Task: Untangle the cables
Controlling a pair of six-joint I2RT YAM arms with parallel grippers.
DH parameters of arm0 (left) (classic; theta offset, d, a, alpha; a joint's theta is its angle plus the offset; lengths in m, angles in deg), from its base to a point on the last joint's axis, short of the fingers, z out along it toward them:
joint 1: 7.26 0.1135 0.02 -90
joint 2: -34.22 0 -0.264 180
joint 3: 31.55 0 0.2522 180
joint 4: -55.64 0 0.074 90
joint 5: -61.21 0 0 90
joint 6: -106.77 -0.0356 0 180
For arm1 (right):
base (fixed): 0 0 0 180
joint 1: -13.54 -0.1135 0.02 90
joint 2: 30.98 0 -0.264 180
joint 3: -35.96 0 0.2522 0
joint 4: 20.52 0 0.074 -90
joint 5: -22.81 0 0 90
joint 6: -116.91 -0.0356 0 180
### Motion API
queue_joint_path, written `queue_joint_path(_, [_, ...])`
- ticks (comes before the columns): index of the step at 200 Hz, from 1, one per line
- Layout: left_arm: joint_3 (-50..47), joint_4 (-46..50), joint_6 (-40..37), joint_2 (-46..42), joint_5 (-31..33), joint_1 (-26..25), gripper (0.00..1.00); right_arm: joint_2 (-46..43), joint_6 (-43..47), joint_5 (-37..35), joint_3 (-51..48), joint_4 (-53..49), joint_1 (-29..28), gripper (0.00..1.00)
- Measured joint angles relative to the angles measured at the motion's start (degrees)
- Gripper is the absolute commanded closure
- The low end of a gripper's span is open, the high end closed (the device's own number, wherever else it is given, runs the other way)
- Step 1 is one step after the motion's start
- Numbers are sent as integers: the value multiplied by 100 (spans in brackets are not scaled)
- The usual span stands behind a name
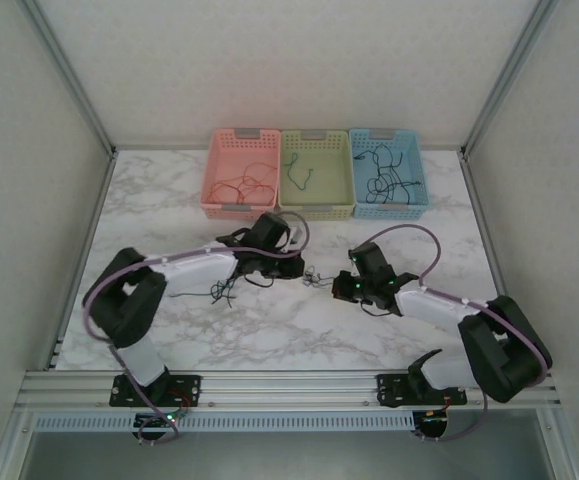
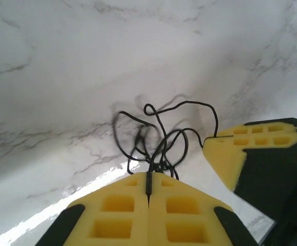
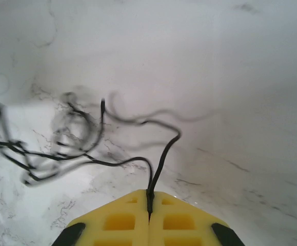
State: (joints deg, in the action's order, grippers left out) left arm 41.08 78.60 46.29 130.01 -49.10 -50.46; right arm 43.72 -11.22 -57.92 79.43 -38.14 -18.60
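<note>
White marble table lies under everything, with plain pale walls around it. Your cables sit as a small black knot near the middle of that table, between the two arms. They are very thin, light and floppy. They will likely bend any way you pull and could slip out of a weak hold. Do not yank, because a hard tug may pull the knot tighter. The best place to hold looks to be a loose end or one strand at the edge of the knot, not its crowded middle.

Your left gripper is pressed together and pinches one black strand right at its tips. Your right gripper is pressed together too, pinching another black strand that runs off to the knot.

From the top view you see both arms meeting and three baskets at the far edge: a pink basket, a green basket and a blue basket. Each has thin wires in it. The strands on the table are too fine there to tell what is pinched.

The wrist views show each pinch up close. The left wrist view also shows a yellow pad of the right gripper just beside the knot, on its right. In the right wrist view the knot lies to the left and is blurry.
</note>
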Motion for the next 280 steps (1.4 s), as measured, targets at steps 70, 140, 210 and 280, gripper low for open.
queue_joint_path(70, [26, 1777, -463, -3462, 673, 1725, 100, -1298, 448, -149, 70, -953, 1467, 100])
queue_joint_path(140, [966, 3456, -883, -4769, 1764, 2157, 100, -1495, 476, 55, 63, -1360, 3091, 100])
queue_joint_path(210, [96, 2529, -761, -4013, -238, 1565, 70, -2317, 297, 2485, 46, -356, 2892, 100])
queue_joint_path(280, [767, 1655, -1130, -2944, -866, 415, 43, -2203, 870, 3292, 1644, -662, 1329, 100])
